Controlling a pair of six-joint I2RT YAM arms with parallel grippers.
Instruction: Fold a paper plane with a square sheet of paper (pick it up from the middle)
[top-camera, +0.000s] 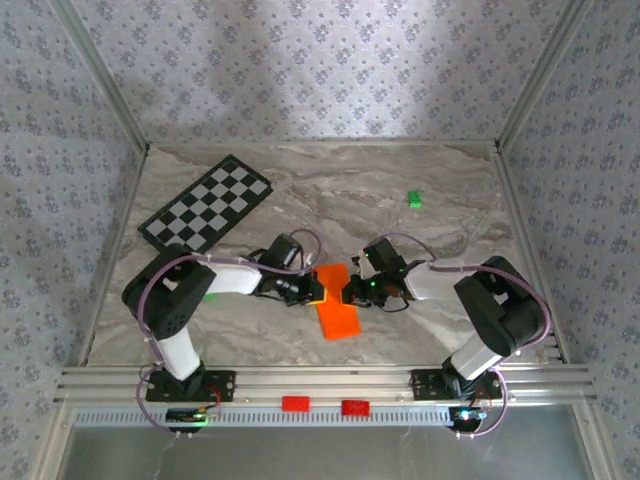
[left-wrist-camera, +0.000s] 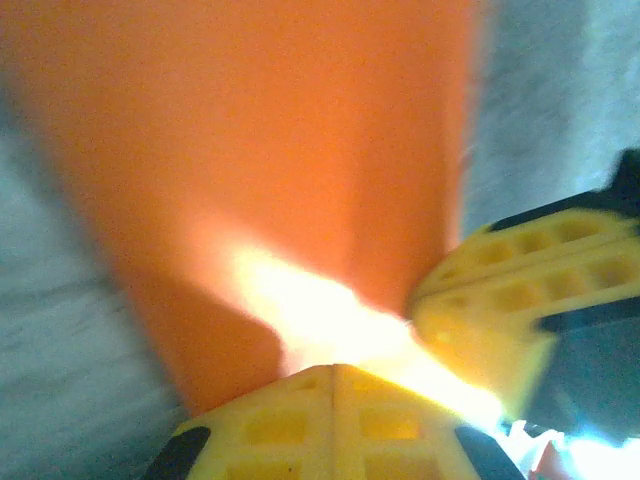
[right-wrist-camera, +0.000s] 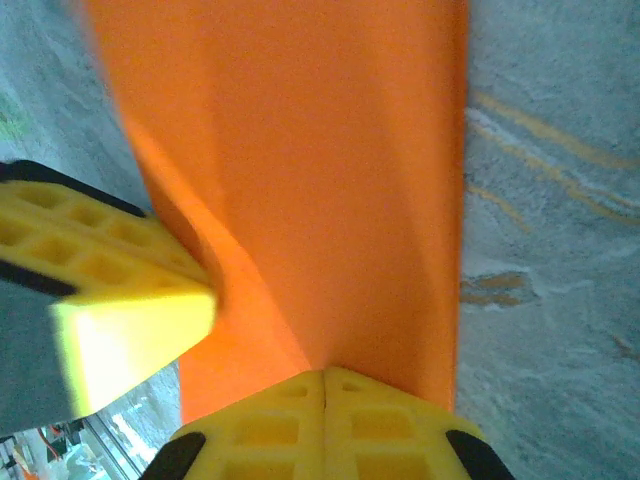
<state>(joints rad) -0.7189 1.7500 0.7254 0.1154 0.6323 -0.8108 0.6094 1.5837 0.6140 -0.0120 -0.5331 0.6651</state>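
The square sheet of paper (top-camera: 338, 315) is bright orange and lies on the table between the arms, folded into a narrow long strip. My left gripper (top-camera: 316, 292) and right gripper (top-camera: 349, 293) face each other across its middle. In the left wrist view the left gripper (left-wrist-camera: 335, 368) is shut, and the paper (left-wrist-camera: 300, 150) rises out of its tips; the right gripper's fingers (left-wrist-camera: 510, 300) press in from the right. In the right wrist view the right gripper (right-wrist-camera: 325, 372) is shut on the paper (right-wrist-camera: 330, 150), where a crease starts. The left gripper's fingers (right-wrist-camera: 120, 300) touch the paper's left side.
A black-and-white checkered board (top-camera: 207, 203) lies at the back left. A tiny green block (top-camera: 414, 199) sits at the back right. Two red pieces (top-camera: 295, 403) rest on the near rail. Patterned walls enclose the marble table (top-camera: 300, 180).
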